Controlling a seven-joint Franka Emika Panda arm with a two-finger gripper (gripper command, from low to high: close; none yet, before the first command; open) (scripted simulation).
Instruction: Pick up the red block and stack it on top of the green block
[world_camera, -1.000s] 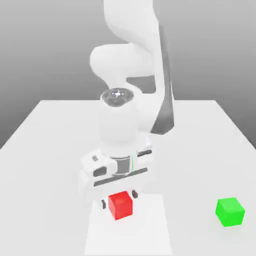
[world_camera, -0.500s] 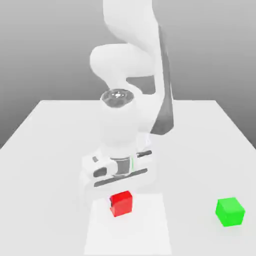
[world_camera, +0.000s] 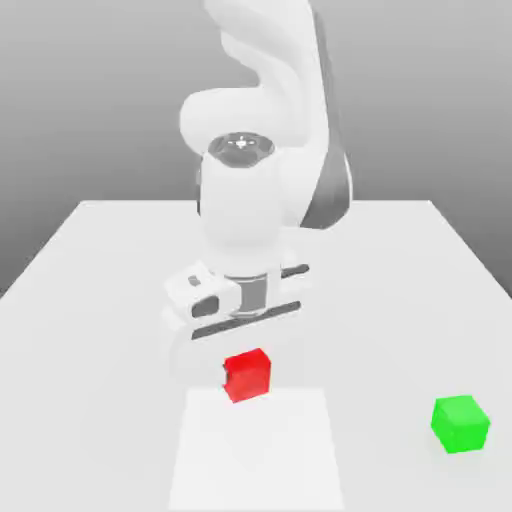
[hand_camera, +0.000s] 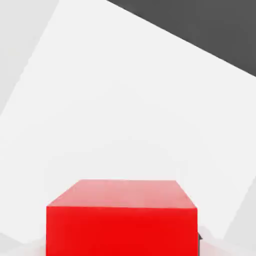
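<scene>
The red block (world_camera: 247, 375) hangs clamped between the closed-in fingers of your gripper (world_camera: 246, 380), lifted clear of the table (world_camera: 90, 300) so you can carry it toward the exterior view's right, where the green block (world_camera: 460, 423) sits well apart.

Glossy white rounded arm (world_camera: 250, 200), dark grey side panel, slotted wrist.
</scene>
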